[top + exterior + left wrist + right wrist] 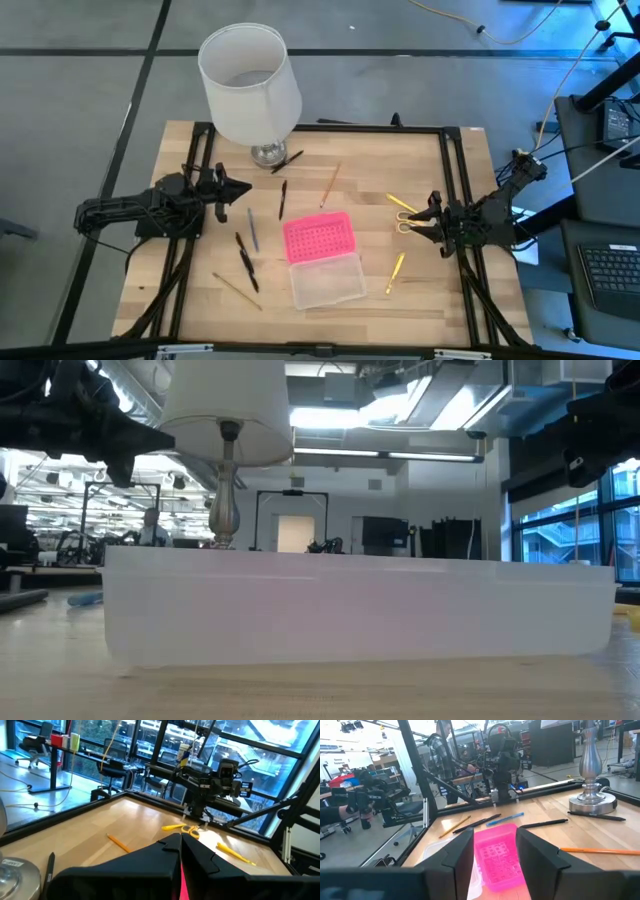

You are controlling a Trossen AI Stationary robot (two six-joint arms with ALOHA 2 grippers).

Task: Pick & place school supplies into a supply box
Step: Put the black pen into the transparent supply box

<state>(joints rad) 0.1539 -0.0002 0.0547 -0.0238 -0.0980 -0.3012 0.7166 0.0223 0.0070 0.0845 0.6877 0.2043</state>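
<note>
right gripper [418, 221]: fingers parted, grasping nothing
scissors [402, 213]: well below its tips, at 9 o'clock
left gripper [243, 187]: clenched, empty

A white-shaded lamp [250, 85] stands on its silver base [268, 153] at the far edge of the wooden table [430, 160]. A keyboard [610, 280] and yellow cable [570, 75] lie beyond the table's right side.

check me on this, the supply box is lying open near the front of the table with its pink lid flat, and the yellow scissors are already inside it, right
Not quite. The supply box does lie open with its pink lid flat, but the yellow scissors are not inside it. They lie on the table beside the right gripper, well apart from the box. The high view shows this.
</note>
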